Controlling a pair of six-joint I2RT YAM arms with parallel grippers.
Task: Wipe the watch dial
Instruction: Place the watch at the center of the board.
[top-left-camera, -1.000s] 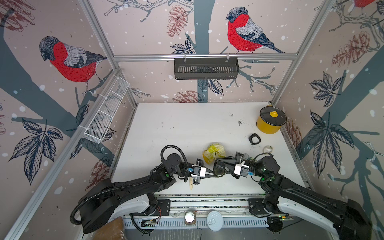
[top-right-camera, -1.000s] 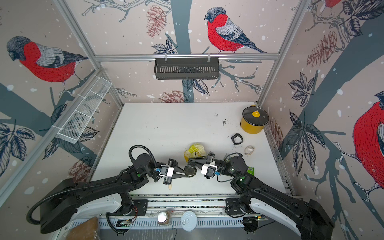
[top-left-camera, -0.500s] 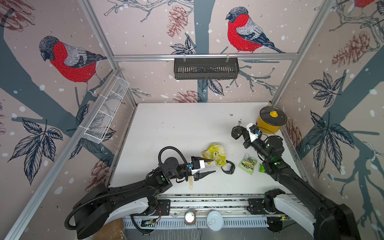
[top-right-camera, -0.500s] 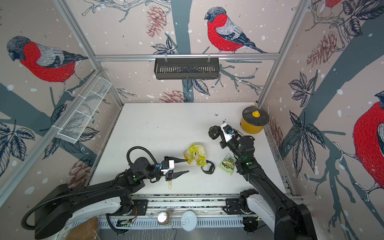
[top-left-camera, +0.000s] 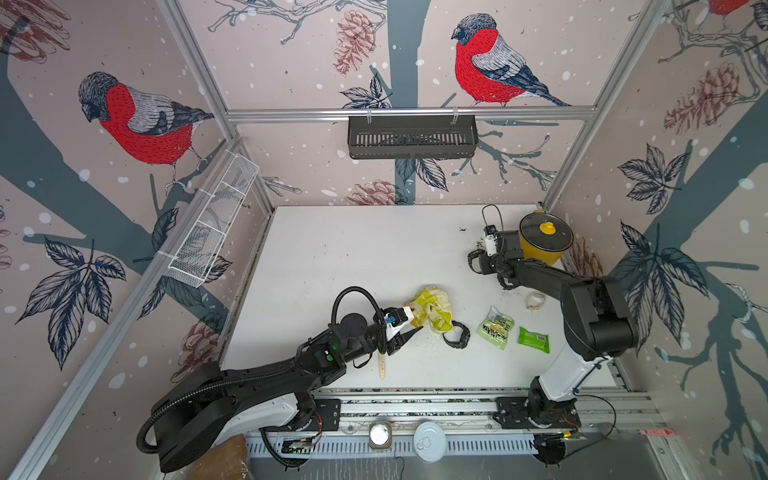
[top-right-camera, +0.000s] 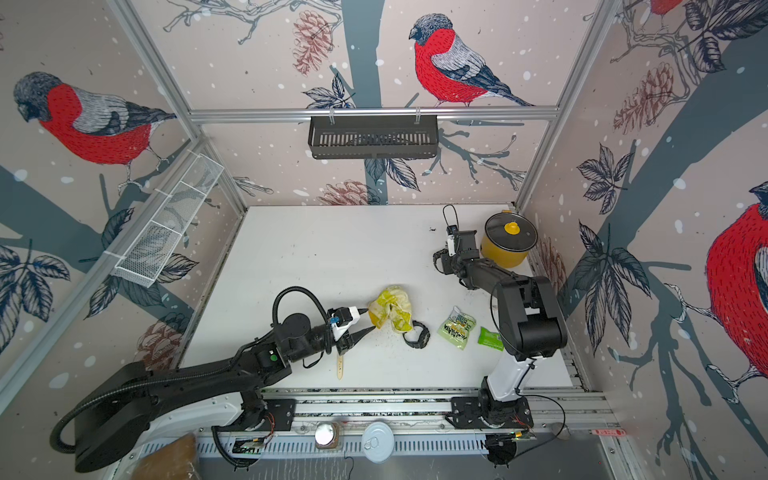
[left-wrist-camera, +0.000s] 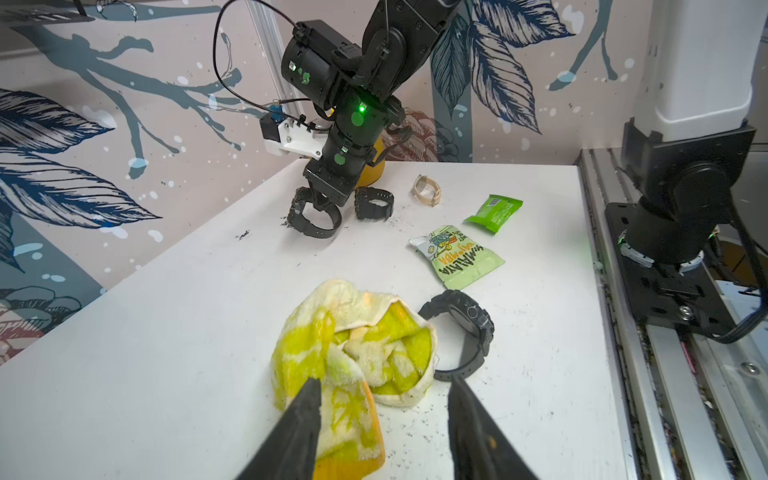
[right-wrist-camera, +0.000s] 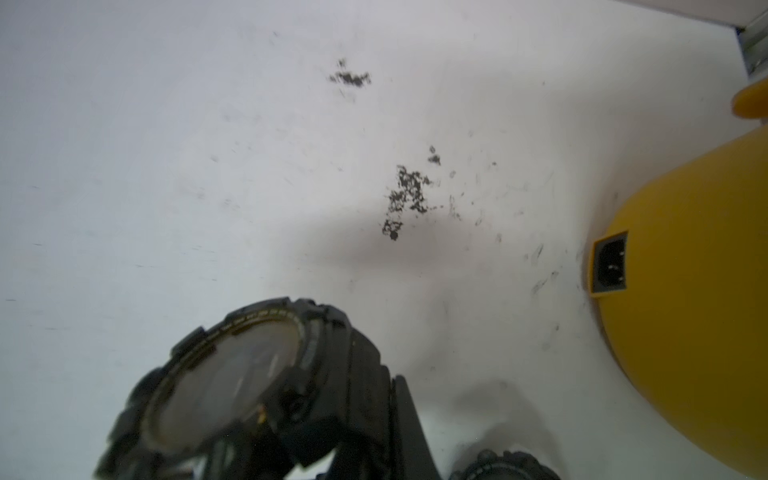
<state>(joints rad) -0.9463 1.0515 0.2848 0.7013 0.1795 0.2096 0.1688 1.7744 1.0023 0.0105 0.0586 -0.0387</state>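
A crumpled yellow cloth (top-left-camera: 430, 309) (left-wrist-camera: 353, 353) lies on the white table (top-left-camera: 353, 266), front centre. A black watch (top-left-camera: 456, 334) (left-wrist-camera: 469, 328) lies on its side against the cloth's right edge. My left gripper (top-left-camera: 415, 319) (top-right-camera: 371, 319) (left-wrist-camera: 384, 384) stands open at the cloth's near corner, holding nothing; one finger overlaps the cloth in the left wrist view. At the back right, my right gripper (top-left-camera: 478, 259) (left-wrist-camera: 320, 199) (right-wrist-camera: 332, 449) is shut on a second black watch (left-wrist-camera: 311, 220) (right-wrist-camera: 232, 374) just above the table. Its round dial faces the right wrist camera.
A yellow pot (top-left-camera: 544, 243) (right-wrist-camera: 685, 311) stands right behind the right gripper. Another black watch (left-wrist-camera: 374, 203) and a beige band (top-left-camera: 535, 300) lie near it. Two green snack packets (top-left-camera: 495, 327) (top-left-camera: 534, 340) and a wooden stick (top-left-camera: 382, 365) lie at the front. Dark crumbs dot the table.
Both grippers were together at front centre. The left one has opened and drawn back from the watch, now held by the right one. The right arm has swung to the back right.
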